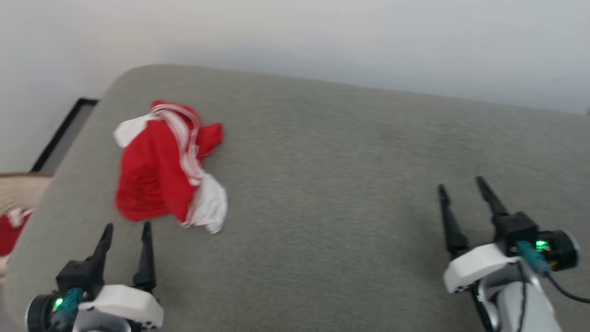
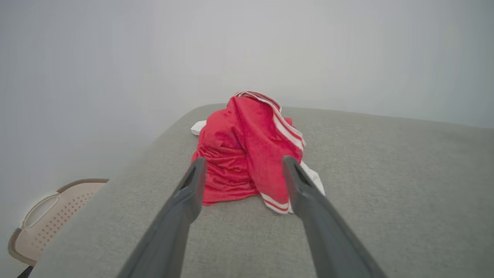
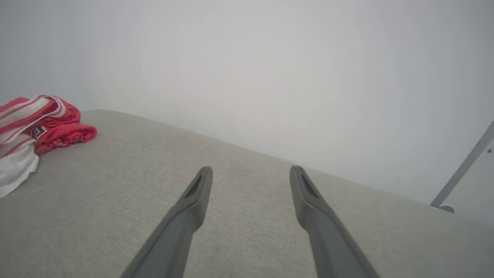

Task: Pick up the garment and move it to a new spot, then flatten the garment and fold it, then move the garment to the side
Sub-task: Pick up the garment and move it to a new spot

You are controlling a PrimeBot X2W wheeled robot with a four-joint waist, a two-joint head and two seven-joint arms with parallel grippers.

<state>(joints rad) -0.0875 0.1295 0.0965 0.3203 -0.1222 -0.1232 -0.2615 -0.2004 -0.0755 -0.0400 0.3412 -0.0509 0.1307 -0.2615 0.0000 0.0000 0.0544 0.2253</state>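
The garment point(image 1: 159, 173) is a red jersey with white sleeves and red-and-white striped trim, lying crumpled in a heap at the left of a grey cushioned surface point(image 1: 332, 184). My left gripper point(image 1: 128, 227) hovers open just short of the heap's near edge, touching nothing. Through the left wrist view the garment point(image 2: 247, 150) sits straight ahead between my open fingers point(image 2: 195, 181). My right gripper point(image 1: 461, 184) is open far to the right, over bare cushion. The right wrist view catches the garment point(image 3: 42, 123) at its left edge, with a small dark-outlined patch showing.
A beige perforated basket point(image 2: 50, 220) stands on the floor beside the cushion's left edge; red cloth point(image 1: 9, 230) lies in it. A pale wall runs behind the cushion. A grey rod point(image 3: 463, 170) leans at the far right.
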